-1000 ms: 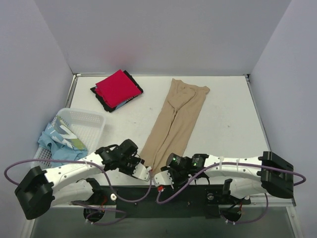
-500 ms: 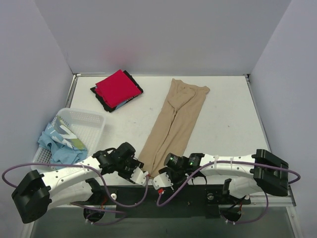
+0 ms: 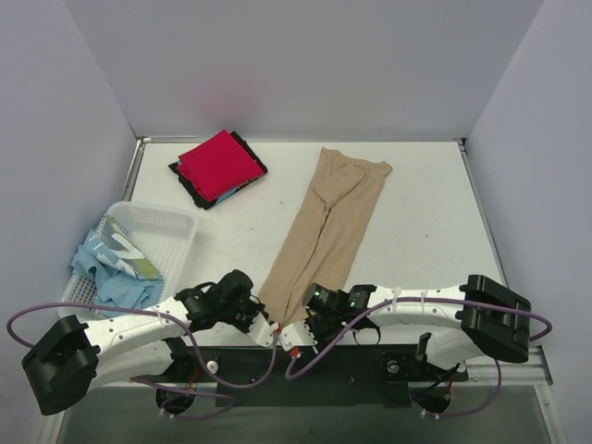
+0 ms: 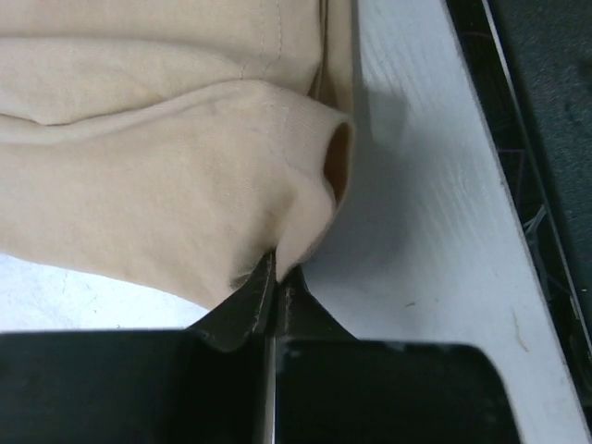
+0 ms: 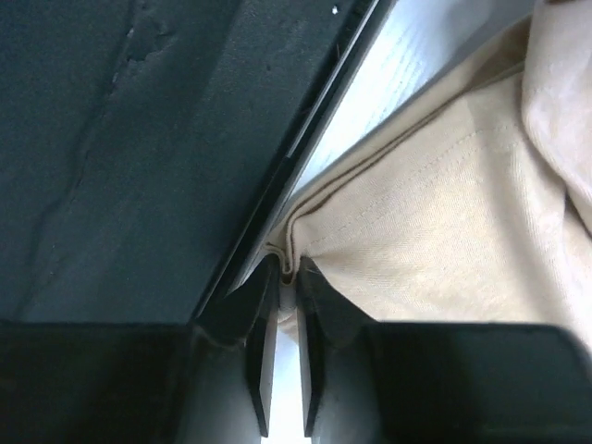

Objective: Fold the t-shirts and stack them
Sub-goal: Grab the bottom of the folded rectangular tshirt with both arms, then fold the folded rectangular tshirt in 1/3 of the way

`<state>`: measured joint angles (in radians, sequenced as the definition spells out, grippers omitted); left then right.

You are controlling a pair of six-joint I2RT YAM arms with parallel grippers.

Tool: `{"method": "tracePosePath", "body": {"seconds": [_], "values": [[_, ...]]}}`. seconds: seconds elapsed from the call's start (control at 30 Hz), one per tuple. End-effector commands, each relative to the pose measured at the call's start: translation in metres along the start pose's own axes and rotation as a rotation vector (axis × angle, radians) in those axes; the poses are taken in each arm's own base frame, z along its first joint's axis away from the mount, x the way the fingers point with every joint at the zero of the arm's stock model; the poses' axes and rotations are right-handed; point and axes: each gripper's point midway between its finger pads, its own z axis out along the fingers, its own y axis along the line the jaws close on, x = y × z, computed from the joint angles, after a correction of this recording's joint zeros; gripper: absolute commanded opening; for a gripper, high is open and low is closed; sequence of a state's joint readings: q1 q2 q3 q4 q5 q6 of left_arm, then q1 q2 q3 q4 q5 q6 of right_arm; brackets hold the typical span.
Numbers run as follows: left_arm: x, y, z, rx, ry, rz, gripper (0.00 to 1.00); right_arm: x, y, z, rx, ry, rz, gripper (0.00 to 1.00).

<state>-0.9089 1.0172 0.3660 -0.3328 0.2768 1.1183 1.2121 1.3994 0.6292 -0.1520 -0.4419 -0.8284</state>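
A tan t-shirt [image 3: 328, 227], folded into a long strip, lies on the table's middle and runs from the back toward the arms. My left gripper [image 3: 268, 326] is shut on the strip's near left corner. In the left wrist view the fingers [image 4: 277, 268] pinch a bunched fold of the tan t-shirt [image 4: 166, 176]. My right gripper [image 3: 298, 335] is shut on the near right corner; its wrist view shows the hem of the tan t-shirt [image 5: 444, 240] caught between the gripper's tips [image 5: 289, 273]. A folded red t-shirt [image 3: 217, 165] rests on a black t-shirt [image 3: 190, 185] at the back left.
A white mesh basket [image 3: 176, 222] stands at the left and holds crumpled light blue t-shirts [image 3: 116, 264]. The table's near edge and a dark base plate [image 5: 139, 139] lie just on the near side of both grippers. Grey walls enclose the table on three sides.
Both grippers were open beside the tan shirt's near end. They have since moved in slightly and shut on its two near corners.
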Motion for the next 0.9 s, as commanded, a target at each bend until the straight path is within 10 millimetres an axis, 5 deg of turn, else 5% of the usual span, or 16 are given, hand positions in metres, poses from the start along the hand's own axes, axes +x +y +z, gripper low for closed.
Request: {"method": "tracePosePath", "body": {"seconds": [0.0,0.07,0.33,0.63,0.87], "values": [[0.009,-0.006,0.002,0.009,0.047,-0.003,0.0,0.003,-0.002,-0.003,0.043,-0.016,0.085,0.02],[0.008,-0.001,-0.005,0.003,0.067,-0.023,0.0,0.002,-0.01,-0.01,0.084,-0.035,0.151,0.0],[-0.041,0.085,-0.044,-0.192,0.012,-0.252,0.0,0.003,-0.069,-0.071,0.298,-0.236,0.651,0.0],[-0.019,0.193,-0.05,-0.398,0.069,-0.352,0.0,0.048,-0.135,-0.149,0.489,-0.433,0.932,0.0],[-0.014,0.274,-0.04,-0.437,0.052,-0.352,0.0,0.099,-0.174,-0.171,0.572,-0.433,1.05,0.0]]}}
